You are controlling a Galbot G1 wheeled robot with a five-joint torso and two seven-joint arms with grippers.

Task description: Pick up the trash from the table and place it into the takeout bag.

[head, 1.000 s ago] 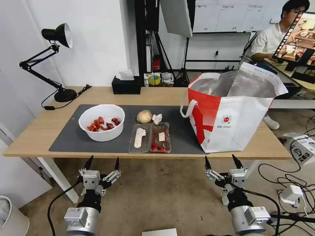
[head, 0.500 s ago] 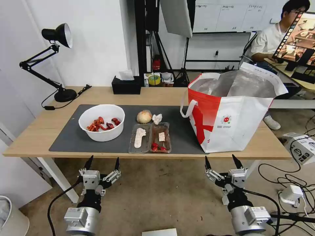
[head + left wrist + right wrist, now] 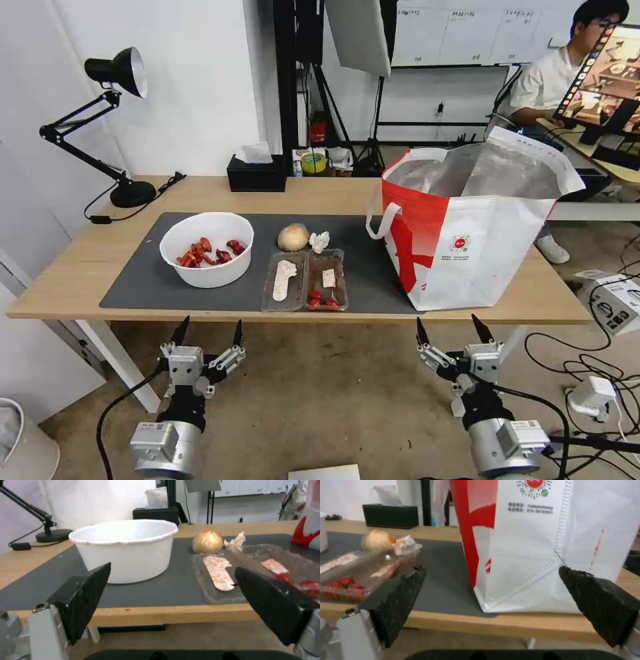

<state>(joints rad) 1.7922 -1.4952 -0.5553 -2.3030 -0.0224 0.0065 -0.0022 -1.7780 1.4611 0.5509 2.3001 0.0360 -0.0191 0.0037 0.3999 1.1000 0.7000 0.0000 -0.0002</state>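
On the dark mat of the table lies the trash: a white bowl with red scraps, a clear hinged tray with red bits, a tan wrapped ball and a crumpled tissue. The takeout bag stands open at the table's right, foil lining showing. My left gripper is held open short of the table's front edge, before the bowl. My right gripper is held open short of the edge, before the bag.
A black tissue box sits at the table's back edge, a black desk lamp at the back left. Cables and a power strip lie on the floor to the right. A person sits at another desk behind the bag.
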